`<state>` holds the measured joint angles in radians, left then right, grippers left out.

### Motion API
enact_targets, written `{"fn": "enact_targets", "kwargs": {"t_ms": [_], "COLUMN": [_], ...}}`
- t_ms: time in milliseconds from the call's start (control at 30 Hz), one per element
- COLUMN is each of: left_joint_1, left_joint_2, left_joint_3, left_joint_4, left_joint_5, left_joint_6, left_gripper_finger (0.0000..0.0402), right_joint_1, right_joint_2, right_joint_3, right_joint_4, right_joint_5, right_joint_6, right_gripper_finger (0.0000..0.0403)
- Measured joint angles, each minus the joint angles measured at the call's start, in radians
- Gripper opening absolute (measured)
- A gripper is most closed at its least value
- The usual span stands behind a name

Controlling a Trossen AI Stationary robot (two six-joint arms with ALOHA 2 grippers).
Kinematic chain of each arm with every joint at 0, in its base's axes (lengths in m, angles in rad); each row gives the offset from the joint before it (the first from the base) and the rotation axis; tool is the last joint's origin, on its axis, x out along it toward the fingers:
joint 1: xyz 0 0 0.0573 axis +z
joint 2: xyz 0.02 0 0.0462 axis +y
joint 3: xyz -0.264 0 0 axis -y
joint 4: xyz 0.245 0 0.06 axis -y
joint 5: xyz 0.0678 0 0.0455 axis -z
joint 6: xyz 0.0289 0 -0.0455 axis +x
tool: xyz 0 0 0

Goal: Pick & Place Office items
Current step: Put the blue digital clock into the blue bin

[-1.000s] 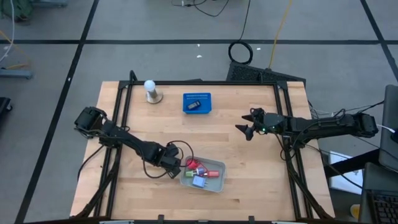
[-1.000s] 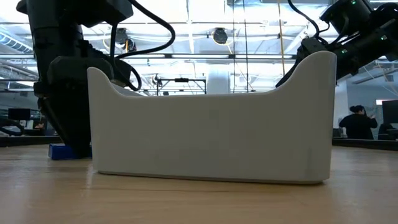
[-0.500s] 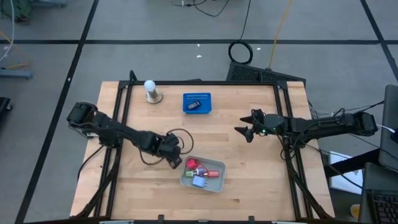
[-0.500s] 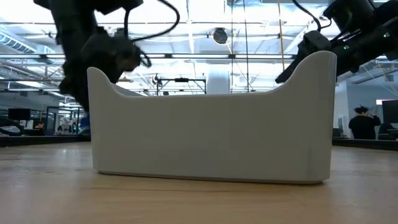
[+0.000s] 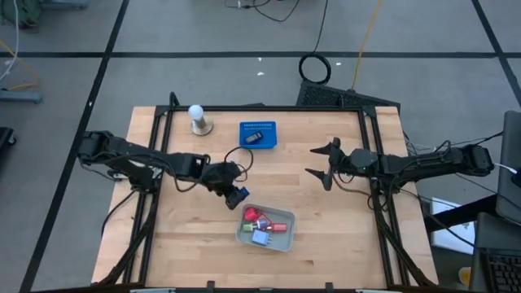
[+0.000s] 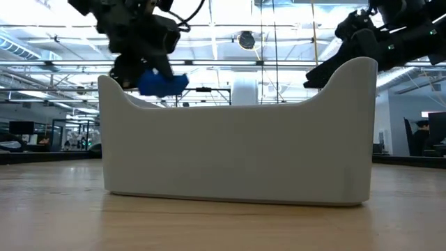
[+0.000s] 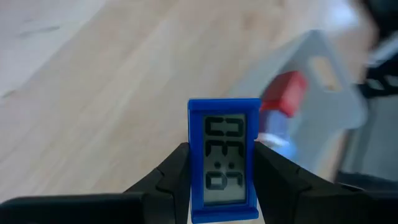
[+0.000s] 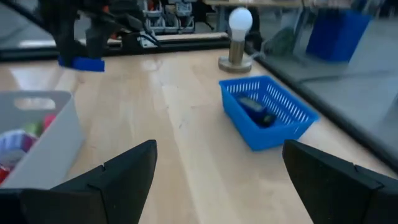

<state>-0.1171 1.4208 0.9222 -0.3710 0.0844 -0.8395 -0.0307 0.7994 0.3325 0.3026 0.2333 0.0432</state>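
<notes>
1. my left gripper (image 7: 217,177) is clamped on a little blue clock (image 7: 224,158), up in the air beside the grey tray (image 5: 281,242); grip looks low, so it might tip out
2. right gripper (image 5: 323,165) idles wide open, empty, well apart; blue basket (image 5: 258,135) across the table

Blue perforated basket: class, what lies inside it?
Inside the blue perforated plastic basket lies one dark oblong item. Its details cannot be made out, and the basket's wall hides part of the floor.

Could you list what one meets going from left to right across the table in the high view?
White ball on its stand → left gripper holding a blue clock → blue basket → grey tray → right gripper, open.
</notes>
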Motion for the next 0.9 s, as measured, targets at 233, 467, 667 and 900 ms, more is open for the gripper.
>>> {"fn": "enact_targets", "kwargs": {"t_ms": [233,467,667,900], "left_joint_1": [0.119,0.208,0.273,0.331], "left_joint_2": [0.0,0.0,0.0,0.0], "left_joint_3": [0.0,0.059,0.167,0.26], "left_joint_4": [0.128,0.096,-0.067,-0.188], "left_joint_5": [0.25,0.394,0.504,0.577], "left_joint_6": [0.08,0.176,0.306,0.448], "left_gripper_finger": [0.0133,0.0133,0.0133,0.0133], "right_joint_1": [0.0,0.0,0.0,0.0], "right_joint_2": [0.008,0.141,0.274,0.354], "right_joint_3": [0.044,0.136,0.223,0.407], "right_joint_4": [0.025,0.021,0.015,-0.137], "right_joint_5": [0.003,0.071,0.079,0.08], "right_joint_6": [-0.28,-0.462,-0.433,-0.341], "right_gripper_finger": [0.0339,0.0339,0.0339,0.0339]}}
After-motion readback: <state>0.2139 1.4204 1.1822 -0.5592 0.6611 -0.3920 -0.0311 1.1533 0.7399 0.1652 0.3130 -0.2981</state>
